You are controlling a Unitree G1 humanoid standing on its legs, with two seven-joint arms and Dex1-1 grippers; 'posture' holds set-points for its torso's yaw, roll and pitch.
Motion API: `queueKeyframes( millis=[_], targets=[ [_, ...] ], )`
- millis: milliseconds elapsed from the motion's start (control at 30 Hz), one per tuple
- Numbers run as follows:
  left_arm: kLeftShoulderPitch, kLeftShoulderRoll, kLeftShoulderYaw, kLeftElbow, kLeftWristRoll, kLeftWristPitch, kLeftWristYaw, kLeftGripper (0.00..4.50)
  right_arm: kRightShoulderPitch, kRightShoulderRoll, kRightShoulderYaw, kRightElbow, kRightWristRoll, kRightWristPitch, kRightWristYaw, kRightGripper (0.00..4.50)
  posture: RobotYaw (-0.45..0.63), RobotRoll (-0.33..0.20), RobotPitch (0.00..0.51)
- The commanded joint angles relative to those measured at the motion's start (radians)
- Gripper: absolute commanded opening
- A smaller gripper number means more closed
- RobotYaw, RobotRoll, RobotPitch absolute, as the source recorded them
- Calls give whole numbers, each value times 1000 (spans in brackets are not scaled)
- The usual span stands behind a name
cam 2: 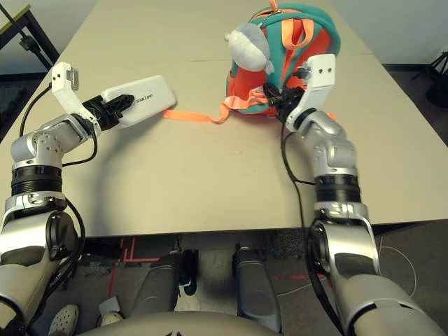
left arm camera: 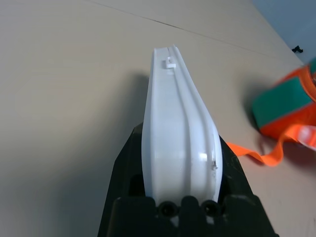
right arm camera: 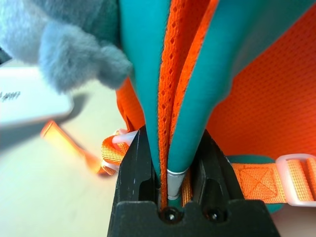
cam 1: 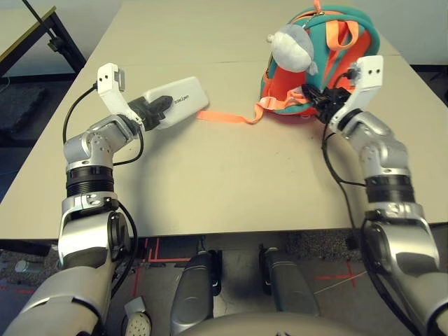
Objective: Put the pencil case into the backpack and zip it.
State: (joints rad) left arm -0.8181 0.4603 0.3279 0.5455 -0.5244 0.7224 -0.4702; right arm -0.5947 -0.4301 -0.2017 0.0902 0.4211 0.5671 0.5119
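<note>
Bright, even light; soft shadows; close wrist views blurred.

Small dark lettering stands on the pencil case (cam 1: 178, 102) lid, too small to read.

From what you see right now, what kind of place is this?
Probably a robotics lab or test room, not a home. A plain beige table bears only a child's backpack, the left gripper holds a pencil case, red tape marks run along the floor, and a black-legged bench stands beside it.
</note>
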Motion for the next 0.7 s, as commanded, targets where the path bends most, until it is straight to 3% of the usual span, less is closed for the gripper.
queueKeyframes(
  millis=[33, 367, 533, 700],
  targets=[
    [-14, 4, -1, 4, 8, -22, -16, 1190, 61, -41, 6, -220, 92, 131, 39, 754, -152, 0, 145],
    [-17, -9, -7, 17, 17, -30, -23, 1190, 278, -67, -57, -636, 320, 393, -21, 754, -176, 0, 151],
    [-19, -16, -10, 25, 21, -34, -27, 1190, 327, -58, -72, -688, 370, 424, -60, 754, -182, 0, 154],
    [-28, -24, -14, 29, 22, -39, -31, 1190, 354, -40, -41, -666, 345, 397, -88, 754, -182, 0, 152]
  ],
)
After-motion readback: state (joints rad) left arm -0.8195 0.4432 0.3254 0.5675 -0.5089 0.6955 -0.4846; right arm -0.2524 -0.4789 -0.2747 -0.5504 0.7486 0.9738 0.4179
